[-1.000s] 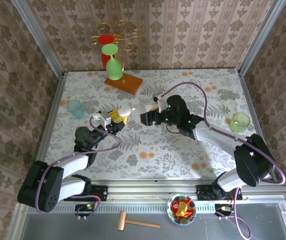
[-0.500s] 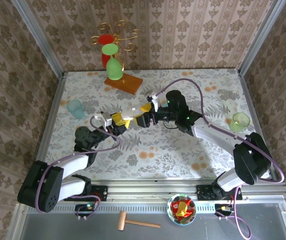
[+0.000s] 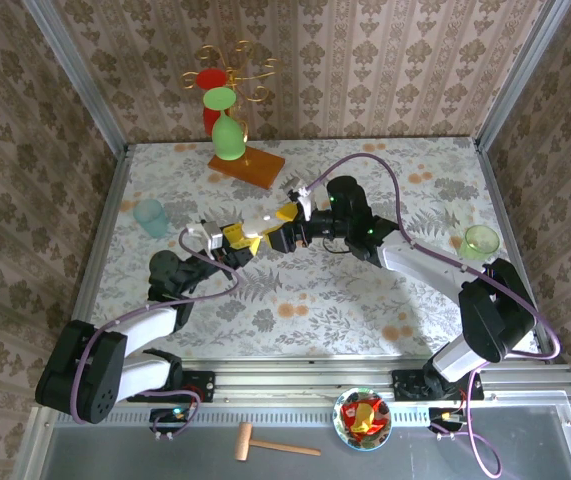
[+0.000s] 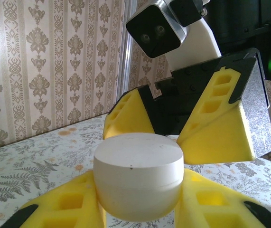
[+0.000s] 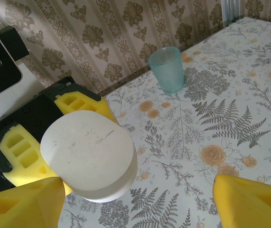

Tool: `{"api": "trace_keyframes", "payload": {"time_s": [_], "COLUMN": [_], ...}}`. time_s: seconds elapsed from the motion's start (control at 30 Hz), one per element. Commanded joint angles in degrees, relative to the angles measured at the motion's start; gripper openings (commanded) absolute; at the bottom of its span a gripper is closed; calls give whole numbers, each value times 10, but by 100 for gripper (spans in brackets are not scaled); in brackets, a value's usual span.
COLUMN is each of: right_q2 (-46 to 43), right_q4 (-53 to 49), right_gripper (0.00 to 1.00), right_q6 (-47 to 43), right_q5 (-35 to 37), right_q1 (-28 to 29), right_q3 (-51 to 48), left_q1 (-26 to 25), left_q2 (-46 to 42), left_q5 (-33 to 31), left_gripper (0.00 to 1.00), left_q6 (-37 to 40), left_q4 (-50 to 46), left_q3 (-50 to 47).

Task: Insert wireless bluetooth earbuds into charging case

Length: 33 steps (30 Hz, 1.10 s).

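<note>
Fern-patterned cloth covers the tabletop [image 3: 365, 300], with papered walls around it. I work well above that surface, near its middle. My left hand [image 3: 237, 238] is clenched on the charging case [image 4: 137, 175], a white, round, pebble-like piece pinched low on its body between the yellow foam fingers [image 4: 78, 204]. Its flat top faces my right hand [image 4: 173, 123], which stands spread wide with nothing in it, the case off to one side, in front of one foam fingertip and not between the two. Whether those fingers touch the case yet, I cannot tell.

The case looks closed, with a thin seam running round it just under the top. I cannot tell where the earbuds are.

I judge the step to be taking the top half with my right hand so that the case can be opened. To do it well, I should keep my left grip firm and below the seam. I should centre my right fingers above the seam before closing, and close slowly and squarely, because the smooth rounded shell could squirt out of soft foam. The teal cup [image 5: 166, 69] stands well apart and is no hindrance.
</note>
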Motion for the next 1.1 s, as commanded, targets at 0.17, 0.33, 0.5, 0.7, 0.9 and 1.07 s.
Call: {"api": "trace_keyframes", "payload": {"time_s": [0.17,0.33,0.5,0.7,0.9,1.07], "right_q2": [8,18,32,40,36,0], "right_q4": [18,21,21,15,12,26], "right_gripper": [81,81,81,81,81,82], "right_q6": [0,3,4,7,4,-1], "right_q5": [19,20,27,35,13,-55], "right_q1": [-13,-16,-17,-18,-18,-16], "right_q3": [25,32,44,57,61,39], "left_q1": [-4,-5,-5,-5,-5,3], "left_q2": [0,0,0,-1,0,0], "left_q5": [37,40,44,47,34,-28], "left_gripper": [25,25,26,26,26,25], "left_q6": [-5,-4,-3,0,-1,10], "left_q4": [17,18,17,17,14,-4], "left_q3": [11,11,10,8,8,4]}}
